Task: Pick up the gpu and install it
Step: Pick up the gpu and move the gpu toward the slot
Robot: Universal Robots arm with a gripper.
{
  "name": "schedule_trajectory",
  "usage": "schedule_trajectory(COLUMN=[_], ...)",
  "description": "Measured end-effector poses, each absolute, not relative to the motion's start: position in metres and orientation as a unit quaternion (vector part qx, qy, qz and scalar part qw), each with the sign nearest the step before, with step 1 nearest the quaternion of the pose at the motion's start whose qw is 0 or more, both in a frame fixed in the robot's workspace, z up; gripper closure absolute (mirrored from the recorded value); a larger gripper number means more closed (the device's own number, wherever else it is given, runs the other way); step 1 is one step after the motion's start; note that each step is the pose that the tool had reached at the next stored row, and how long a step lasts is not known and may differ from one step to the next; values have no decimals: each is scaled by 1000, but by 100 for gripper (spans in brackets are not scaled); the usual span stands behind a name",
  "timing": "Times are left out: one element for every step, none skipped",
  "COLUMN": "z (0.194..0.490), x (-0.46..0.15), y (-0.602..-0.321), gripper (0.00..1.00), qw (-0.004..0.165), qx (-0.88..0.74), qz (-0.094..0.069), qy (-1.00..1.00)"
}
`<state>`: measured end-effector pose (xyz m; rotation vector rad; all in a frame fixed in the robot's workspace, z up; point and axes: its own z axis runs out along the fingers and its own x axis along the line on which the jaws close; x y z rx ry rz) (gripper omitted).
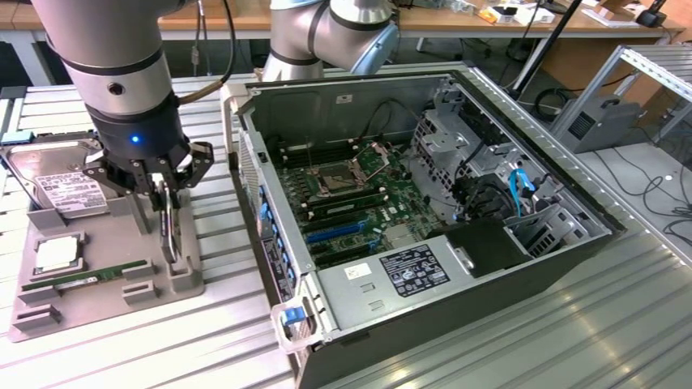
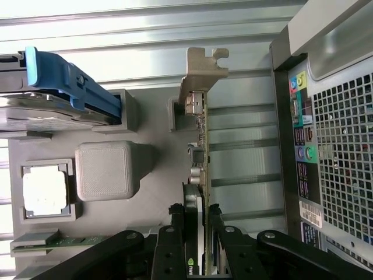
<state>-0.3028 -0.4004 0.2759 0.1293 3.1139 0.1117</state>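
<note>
Step in hand, by my judgement: the pick-up. Your claw (image 2: 196,211) is clamped on the gpu (image 2: 201,134), a thin green card with black cooler and silver end bracket. It stands on edge in the grey moulded parts tray (image 1: 184,279), on the tray's side nearest the open black computer case (image 1: 465,320). Whether it is clear of its slot cannot be told. The tray also holds a silver hard drive (image 1: 65,190), a square processor chip (image 1: 54,255) and a narrow green memory stick (image 1: 81,280).

Gripper (image 2: 196,213) clamped on edge-on gpu (image 2: 201,131), its silver bracket (image 2: 197,73) over grey tray (image 2: 108,169), CPU (image 2: 45,194), blue-railed hard drive (image 2: 41,108), computer case (image 2: 338,146) nearby
</note>
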Motion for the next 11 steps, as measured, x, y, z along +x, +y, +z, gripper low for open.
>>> schedule_trajectory(z=[276,276,277,277,277,277,277,278,278,278,279], x=[-303,-303,-303,-303,-303,-303,-303,-303,-303,-303,-303], y=[-400,-400,-400,-400,-400,-400,-400,-400,-400,-400,-400], gripper=[73,73,73,73,73,73,73,73,73,73,73], qw=[11,11,11,11,11,11,11,11,11,11,11], qx=[41,41,41,41,41,41,41,41,41,41,41], qz=[36,36,36,36,36,36,36,36,37,37,37], qy=[998,998,998,998,998,998,998,998,998,998,998])
